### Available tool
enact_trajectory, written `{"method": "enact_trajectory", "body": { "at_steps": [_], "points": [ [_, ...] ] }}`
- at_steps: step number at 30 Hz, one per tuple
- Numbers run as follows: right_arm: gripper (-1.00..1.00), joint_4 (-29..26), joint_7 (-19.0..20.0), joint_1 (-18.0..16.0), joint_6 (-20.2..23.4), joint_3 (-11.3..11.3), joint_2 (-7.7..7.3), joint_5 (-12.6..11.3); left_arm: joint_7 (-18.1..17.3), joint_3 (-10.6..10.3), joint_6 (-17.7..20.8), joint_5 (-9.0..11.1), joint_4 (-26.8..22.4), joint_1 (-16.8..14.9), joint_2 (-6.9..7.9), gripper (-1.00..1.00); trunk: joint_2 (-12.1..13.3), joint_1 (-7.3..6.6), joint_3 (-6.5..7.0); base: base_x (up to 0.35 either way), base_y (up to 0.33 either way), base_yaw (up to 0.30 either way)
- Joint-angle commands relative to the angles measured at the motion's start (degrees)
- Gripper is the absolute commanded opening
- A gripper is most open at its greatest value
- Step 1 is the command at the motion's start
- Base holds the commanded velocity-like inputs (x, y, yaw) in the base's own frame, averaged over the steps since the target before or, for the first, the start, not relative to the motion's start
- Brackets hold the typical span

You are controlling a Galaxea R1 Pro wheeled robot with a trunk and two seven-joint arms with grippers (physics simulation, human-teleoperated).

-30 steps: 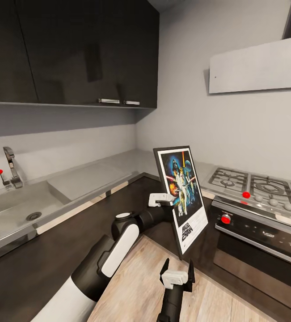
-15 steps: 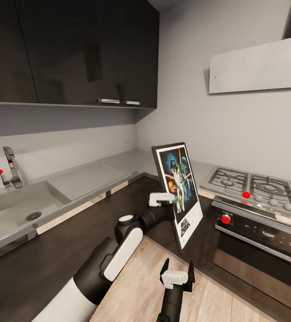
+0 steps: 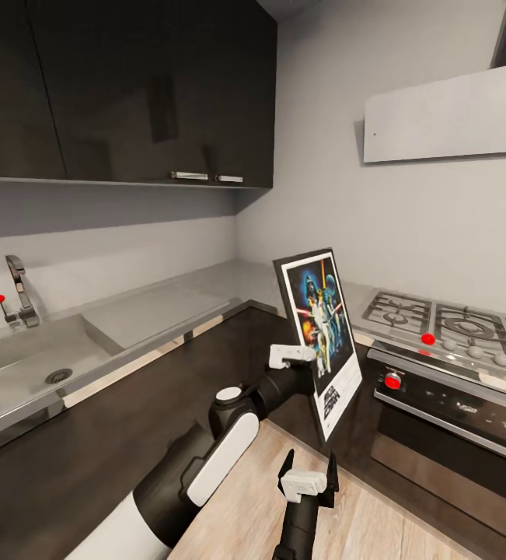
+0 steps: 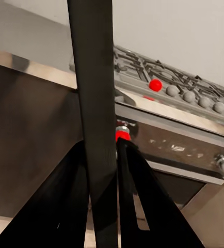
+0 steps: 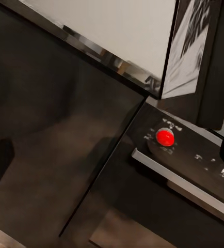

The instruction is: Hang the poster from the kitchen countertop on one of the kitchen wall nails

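Nearest the camera, the right gripper hangs low over the wooden floor, jaws spread and holding nothing. Beyond it, the left gripper clamps the poster by its frame edge, holding it upright in the air, between the kitchen countertop and the gas hob.
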Motion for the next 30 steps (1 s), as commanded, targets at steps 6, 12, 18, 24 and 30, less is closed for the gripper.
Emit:
{"method": "enact_trajectory", "body": {
  "at_steps": [6,12,18,24,30],
  "points": [
    [1.00,0.06,-0.11,-0.06,-0.50,0.13,0.00,-0.05,0.62,-0.61,-1.12,0.42,0.05,0.06,0.13,-1.00,-0.04,0.00,-0.07,0.000,0.000,0.000],
    [1.00,0.06,-0.10,-0.06,-0.49,0.13,0.00,-0.05,0.59,-0.64,-1.80,0.32,-0.13,0.07,0.59,-1.00,-0.04,0.00,-0.07,0.000,0.000,0.000],
    [1.00,0.06,-0.10,-0.06,-0.49,0.13,0.00,-0.05,0.53,-0.63,-1.86,0.36,-0.28,0.07,1.45,-1.00,-0.04,0.00,-0.07,0.000,0.000,0.000],
    [1.00,0.06,-0.10,-0.10,-0.49,0.13,-0.02,-0.05,1.32,-0.82,-1.93,0.32,-0.04,0.42,2.97,-1.00,-0.04,0.00,-0.07,0.000,0.000,0.000],
    [1.00,0.06,-0.10,-0.14,-0.49,0.13,-0.04,-0.05,3.61,-3.81,-1.97,0.38,-0.11,1.93,3.46,-1.00,-0.04,0.00,-0.07,0.000,0.000,0.000]
  ]
}}
